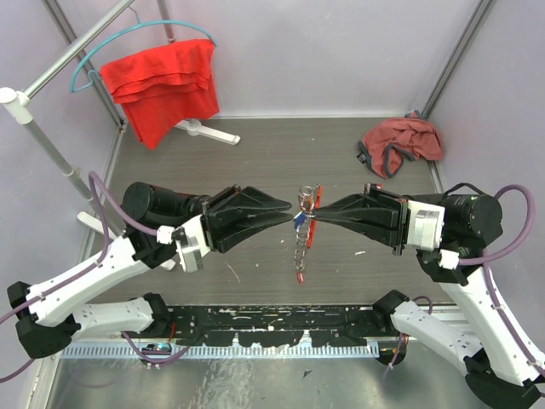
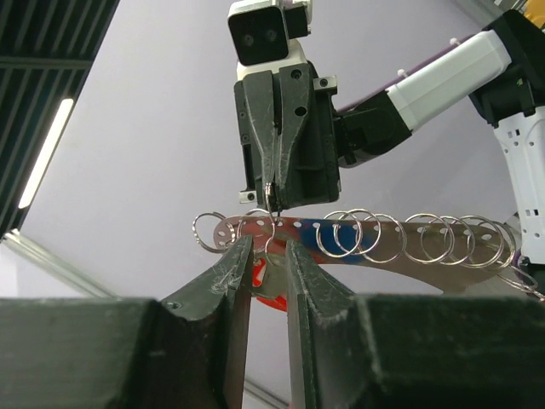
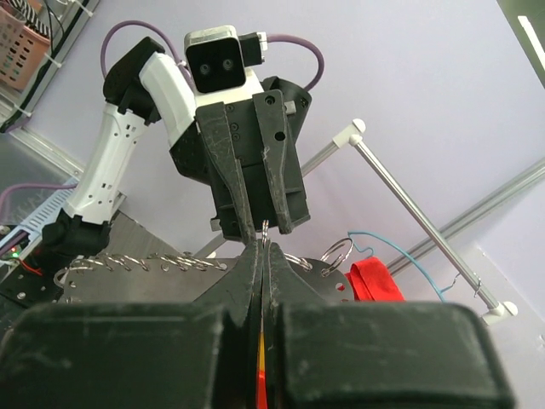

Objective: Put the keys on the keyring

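We judge the task to be about midway. The keyring (image 1: 306, 201) is up off the desk (image 1: 255, 158), held in the air between the two arms at the middle of the scene, with its chain (image 1: 299, 254) hanging towards the near side. A blue-headed key (image 1: 298, 221) sits in the bunch just under the ring, but we cannot tell whether it is threaded on the wire or only lying against it. We cannot make out the other keys, so the threading looks unfinished to us.

The right end effector (image 3: 262, 252) has its fingers pressed together, pinching the thin wire of the ring at their tips. The left end effector (image 2: 268, 249) stands partly spread, with a clear gap between its fingers. The wire loop sits just beyond that gap and does not look clamped.
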You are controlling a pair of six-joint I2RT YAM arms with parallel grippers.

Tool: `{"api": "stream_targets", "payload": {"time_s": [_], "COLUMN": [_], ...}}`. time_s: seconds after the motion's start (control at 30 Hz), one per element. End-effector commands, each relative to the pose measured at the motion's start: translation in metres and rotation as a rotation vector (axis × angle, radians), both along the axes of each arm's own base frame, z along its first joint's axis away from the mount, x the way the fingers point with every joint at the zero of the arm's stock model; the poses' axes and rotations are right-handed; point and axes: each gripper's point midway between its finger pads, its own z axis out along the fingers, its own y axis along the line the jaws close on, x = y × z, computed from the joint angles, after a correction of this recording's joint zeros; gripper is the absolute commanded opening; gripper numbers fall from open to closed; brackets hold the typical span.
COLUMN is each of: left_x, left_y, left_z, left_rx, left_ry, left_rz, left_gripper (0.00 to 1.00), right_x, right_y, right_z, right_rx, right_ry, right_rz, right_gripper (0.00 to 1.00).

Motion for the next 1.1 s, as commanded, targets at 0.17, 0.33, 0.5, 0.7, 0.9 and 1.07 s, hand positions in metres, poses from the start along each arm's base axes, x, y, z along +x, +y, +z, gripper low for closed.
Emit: {"api": "stream_targets", "payload": {"time_s": [0.17, 0.33, 0.5, 0.7, 0.9, 1.07], "left_x": [-0.006, -0.011, -0.011, -0.009, -0.008, -0.01], "left_y": [0.006, 0.012, 0.012, 0.013, 0.012, 0.011], "left_z": [0.017, 0.016, 0.013, 0.014, 0.014, 0.013], "left_rx": [-0.07, -0.073, -0.067, -0.074, -0.074, -0.065], "left_ry": [0.011, 0.011, 0.014, 0.018, 0.019, 0.018], "left_rz": [-0.026, -0.032, -0.03, -0.018, -0.016, -0.029], "left_gripper": [0.25, 0.24, 0.24, 0.24, 0.24, 0.24], "right_x": [0.005, 0.004, -0.001, -0.009, -0.015, -0.016], "right_y": [0.011, 0.017, 0.021, 0.021, 0.019, 0.018], "right_z": [0.013, 0.014, 0.017, 0.018, 0.018, 0.02], "right_rx": [0.092, 0.104, 0.12, 0.126, 0.127, 0.134], "right_ry": [-0.062, -0.066, -0.073, -0.079, -0.089, -0.093], "right_rz": [0.037, 0.071, 0.095, 0.119, 0.133, 0.134], "right_gripper": [0.01, 0.01, 0.01, 0.01, 0.01, 0.01]}}
